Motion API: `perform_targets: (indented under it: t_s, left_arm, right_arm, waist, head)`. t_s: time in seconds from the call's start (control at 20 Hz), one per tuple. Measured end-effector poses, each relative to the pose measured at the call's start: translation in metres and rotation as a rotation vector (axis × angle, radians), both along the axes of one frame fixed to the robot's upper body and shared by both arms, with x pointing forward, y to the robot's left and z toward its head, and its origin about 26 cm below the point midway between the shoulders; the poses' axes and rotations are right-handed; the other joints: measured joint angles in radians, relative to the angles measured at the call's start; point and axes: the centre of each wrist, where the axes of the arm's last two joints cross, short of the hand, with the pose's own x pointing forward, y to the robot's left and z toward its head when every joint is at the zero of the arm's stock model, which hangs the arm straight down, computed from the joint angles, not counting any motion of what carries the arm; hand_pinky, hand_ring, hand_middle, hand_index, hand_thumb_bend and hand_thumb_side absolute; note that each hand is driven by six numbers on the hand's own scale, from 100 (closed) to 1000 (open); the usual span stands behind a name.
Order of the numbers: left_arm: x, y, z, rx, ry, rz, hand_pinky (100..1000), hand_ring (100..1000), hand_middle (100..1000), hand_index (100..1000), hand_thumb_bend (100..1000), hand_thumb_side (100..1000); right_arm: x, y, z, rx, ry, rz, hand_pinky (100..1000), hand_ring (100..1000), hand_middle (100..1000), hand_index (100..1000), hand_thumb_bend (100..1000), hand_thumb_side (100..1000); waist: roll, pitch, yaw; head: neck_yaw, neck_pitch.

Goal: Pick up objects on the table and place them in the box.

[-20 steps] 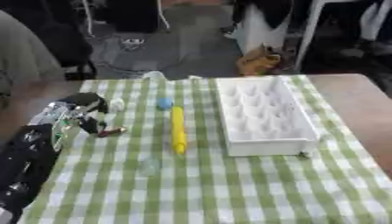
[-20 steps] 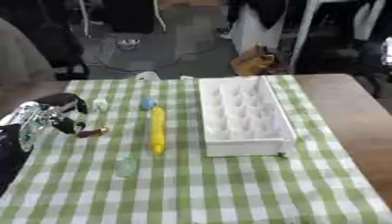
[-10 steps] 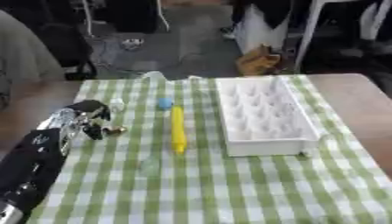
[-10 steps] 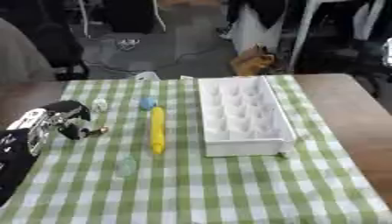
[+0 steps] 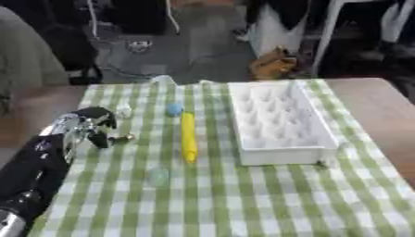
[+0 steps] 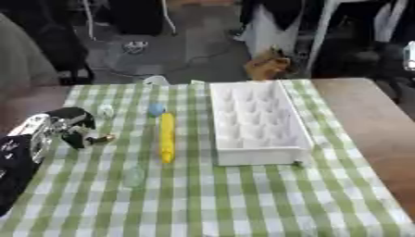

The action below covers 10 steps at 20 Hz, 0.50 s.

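A white box [image 5: 324, 134] with a bumpy floor stands right of centre on the green checked cloth. A long yellow thing [image 5: 188, 136] lies left of it, with a small blue ball [image 5: 174, 109] at its far end. There is a small white thing [image 5: 123, 111] farther left and a pale clear thing [image 5: 157, 176] nearer me. My left hand [image 5: 81, 127] is at the left with its fingers curled down. Its dark fingertips [image 5: 102, 140] are right beside a small brass-coloured thing [image 5: 123, 138] on the cloth; I see no grip on it. A bit of the right hand shows at the right edge.
A tiny dark thing [image 5: 327, 162] lies at the box's near right corner. A clear thing [image 5: 162, 79] sits at the cloth's far edge. Bare wooden table [image 5: 381, 111] shows to the right. Chairs and a brown bag [image 5: 272, 64] stand on the floor beyond.
My left hand has dropped lower toward the small brass-coloured thing. The things on the cloth have stayed where they were.
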Motion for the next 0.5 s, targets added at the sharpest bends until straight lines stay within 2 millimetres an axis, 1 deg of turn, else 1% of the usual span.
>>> perform_targets:
  t_s: [0.5]
  left_arm:
    - [0.0003, -0.0033, -0.0025, -0.006, 0.03, -0.013, 770, 804, 717, 776, 335, 155]
  right_arm:
    - [0.0001, 0.0002, -0.0003, 0.0, 0.001, 0.001, 720, 761, 779, 948, 187, 459]
  waist:
    - [0.0, 0.0, 0.0]
  head:
    - [0.0, 0.0]
